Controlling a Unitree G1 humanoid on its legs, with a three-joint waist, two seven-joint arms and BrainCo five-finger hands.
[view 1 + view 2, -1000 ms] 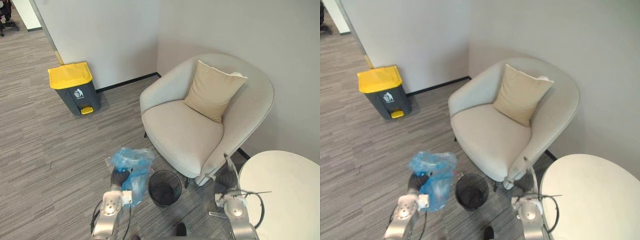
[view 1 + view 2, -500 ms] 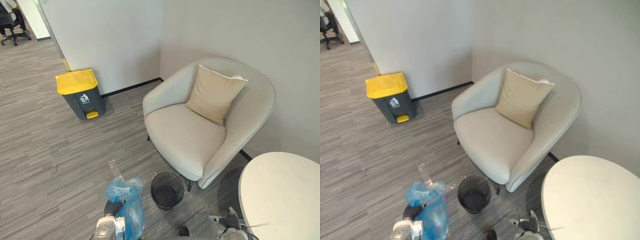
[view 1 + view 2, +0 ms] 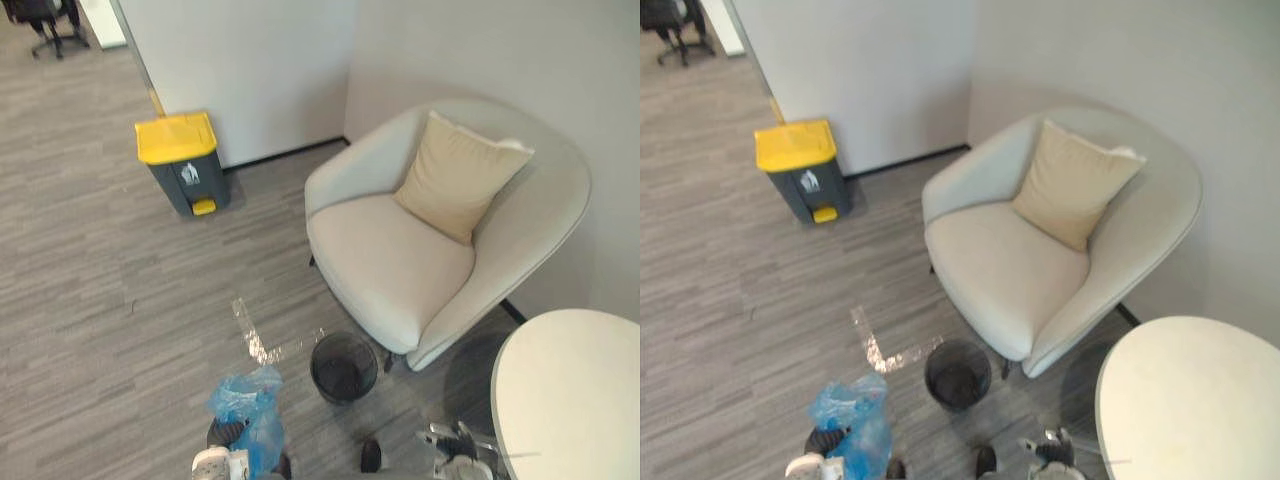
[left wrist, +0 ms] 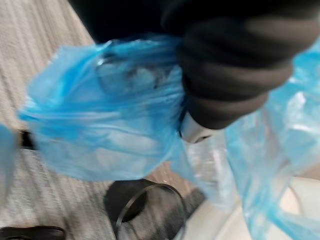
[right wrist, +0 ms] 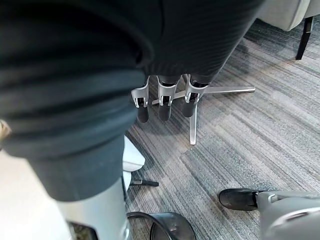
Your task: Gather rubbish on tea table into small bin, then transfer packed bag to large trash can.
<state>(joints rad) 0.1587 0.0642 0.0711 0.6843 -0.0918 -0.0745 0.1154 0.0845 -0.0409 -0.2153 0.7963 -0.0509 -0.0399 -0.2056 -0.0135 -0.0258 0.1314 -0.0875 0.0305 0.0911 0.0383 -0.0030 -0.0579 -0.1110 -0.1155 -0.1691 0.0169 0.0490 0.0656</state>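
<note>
Left wrist view | left robot hand clutching blue bag | right robot hand fingers straight, empty

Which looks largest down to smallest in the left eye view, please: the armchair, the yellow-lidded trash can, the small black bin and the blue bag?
1. armchair
2. yellow-lidded trash can
3. small black bin and blue bag: about alike, and the bag is nearer the camera, so I leave them unranked.

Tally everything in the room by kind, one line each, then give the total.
Bins: 2, the yellow-lidded trash can and the small black bin
Bags: 1, the blue bag in the left hand
Chairs: 2, the armchair and an office chair
Cushions: 1, the beige cushion
Tables: 1, the round white table
Total: 7
</note>
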